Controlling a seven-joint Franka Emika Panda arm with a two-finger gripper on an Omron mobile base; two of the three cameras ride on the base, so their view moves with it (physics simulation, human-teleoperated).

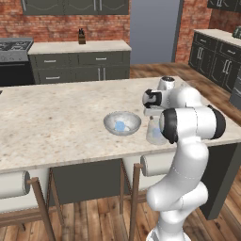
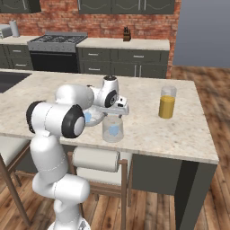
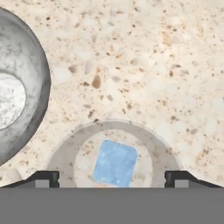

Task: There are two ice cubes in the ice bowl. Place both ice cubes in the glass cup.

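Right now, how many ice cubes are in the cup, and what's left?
Done: one ice cube lies in the glass cup. In hand: nothing; the gripper hangs over the cup, fingers spread wide and empty. Left: the second ice cube sits in the ice bowl beside the cup and must be moved.

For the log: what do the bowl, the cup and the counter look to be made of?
The bowl looks like brushed or speckled metal: silver-grey, mottled, with a soft sheen. It might be glazed ceramic instead. The cup looks like clear glass with a pale frosted cast, since an ice cube shows through its wall. The counter looks like polished speckled stone, granite or terrazzo: beige with brown flecks.
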